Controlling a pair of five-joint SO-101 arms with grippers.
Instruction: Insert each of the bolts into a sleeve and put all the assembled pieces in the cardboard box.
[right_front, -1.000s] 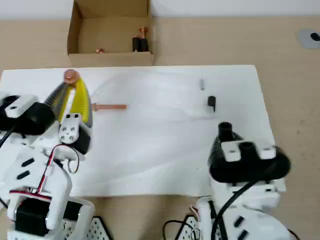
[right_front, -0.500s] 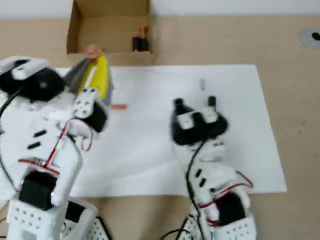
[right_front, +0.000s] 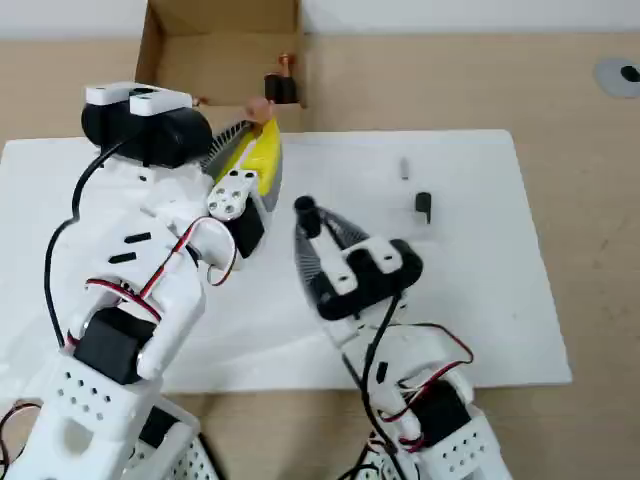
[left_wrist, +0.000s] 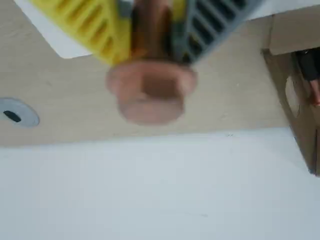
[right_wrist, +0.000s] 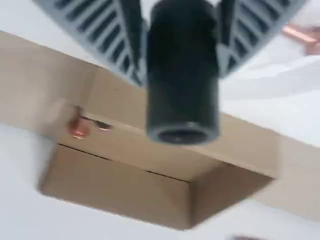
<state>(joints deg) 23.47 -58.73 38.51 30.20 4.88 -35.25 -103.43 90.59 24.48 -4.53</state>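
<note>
While the left fingers (right_front: 262, 150) are clamped tight on a copper bolt (right_front: 259, 107), head sticking out right by the front wall of the cardboard box (right_front: 150, 60), the right fingers (right_front: 343, 228) are closed around a black sleeve (right_front: 304, 210) over the white sheet (right_front: 480, 300) on the surface (right_front: 580, 150). Assembled pieces sit inside the box. A spare sleeve (right_front: 423, 206) lies on the sheet, well apart from both.
</note>
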